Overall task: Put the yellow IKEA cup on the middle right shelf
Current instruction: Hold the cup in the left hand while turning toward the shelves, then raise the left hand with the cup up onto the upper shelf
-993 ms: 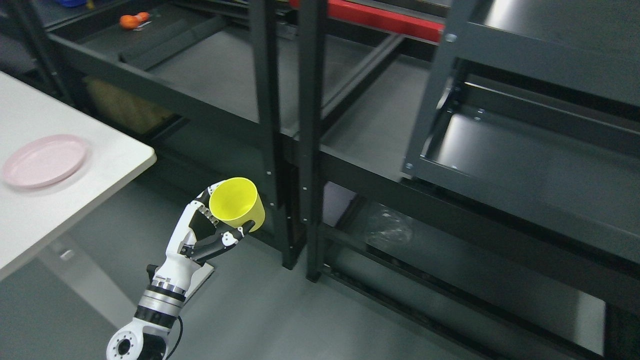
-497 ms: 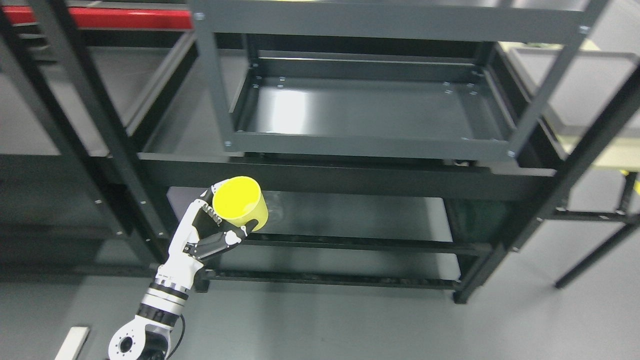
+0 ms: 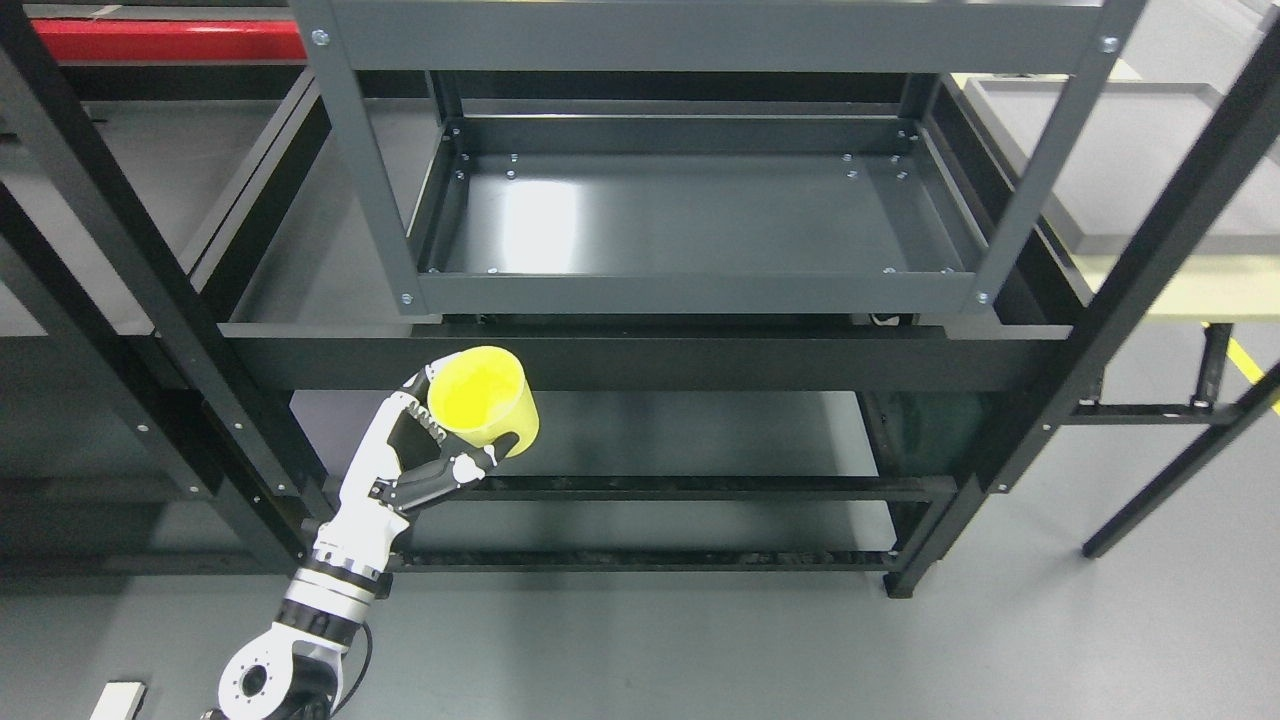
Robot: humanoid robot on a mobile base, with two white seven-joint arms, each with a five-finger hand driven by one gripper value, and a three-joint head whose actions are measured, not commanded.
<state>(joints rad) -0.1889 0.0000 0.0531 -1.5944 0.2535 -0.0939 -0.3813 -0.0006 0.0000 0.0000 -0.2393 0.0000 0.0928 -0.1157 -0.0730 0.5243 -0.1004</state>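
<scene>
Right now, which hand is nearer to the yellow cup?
Left. The left hand grips the yellow cup, fingers wrapped around its side, in front of the dark shelf unit. The right hand is not in view.

Left hand (image 3: 425,455), fingers curled, raised

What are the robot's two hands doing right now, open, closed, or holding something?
Left hand: closed around the yellow cup, held in front of the shelf unit.
Right hand: not in view.
</scene>
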